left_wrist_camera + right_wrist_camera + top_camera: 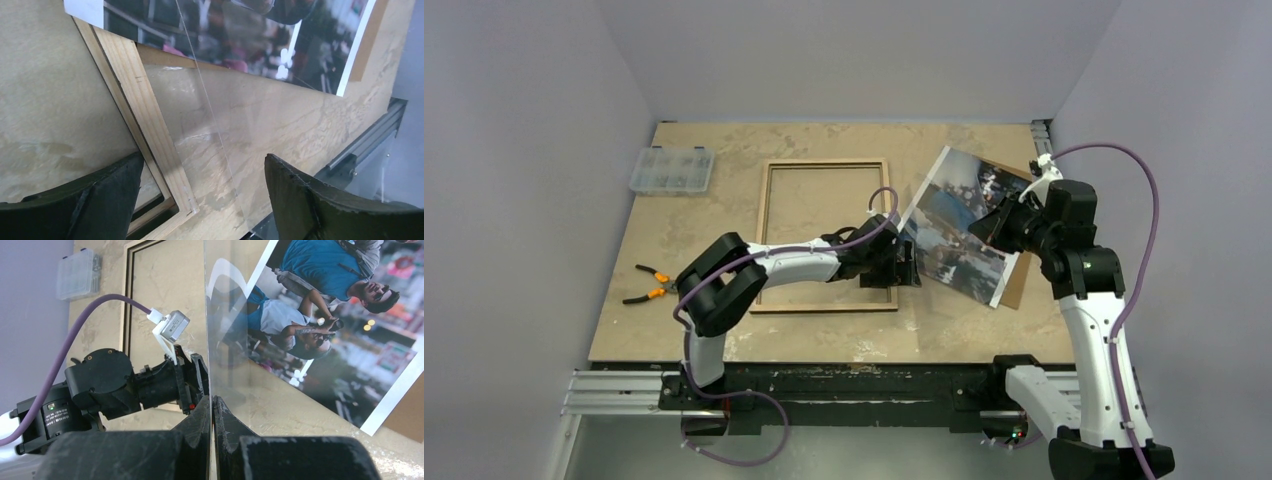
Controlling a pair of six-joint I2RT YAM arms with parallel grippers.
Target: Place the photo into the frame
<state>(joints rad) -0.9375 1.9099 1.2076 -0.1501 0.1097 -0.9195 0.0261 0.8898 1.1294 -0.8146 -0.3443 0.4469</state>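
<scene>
Wide open, the left gripper [204, 160] has hold of nothing. Between its two black fingers [107, 195] show the near right corner of the frame [769, 230] and the faint edge of a clear pane [220, 340], and neither can be seen to touch them. The right gripper [212, 410] is pinched shut on that pane's edge. On the table [674, 330] the frame lies flat at the middle, tan wood up, its right rail partly covered from above by the left wrist. The photo [944, 215] lies askew just right of the frame. Part of its right half is hidden under the right wrist, and its upper part is cut off in the left wrist view. Under it only brown slivers of a backing board [1016, 285] peek out. From above the pane is nearly invisible, so whether its far edge rests on the table cannot be told. The left arm [724, 280] folds at the elbow and stretches rightward across the frame's left rail. The right arm [1089, 300] rises at the table's right edge and bends inward over the photo. A clear parts box [671, 169] and orange-handled pliers [649, 283] sit far left.
</scene>
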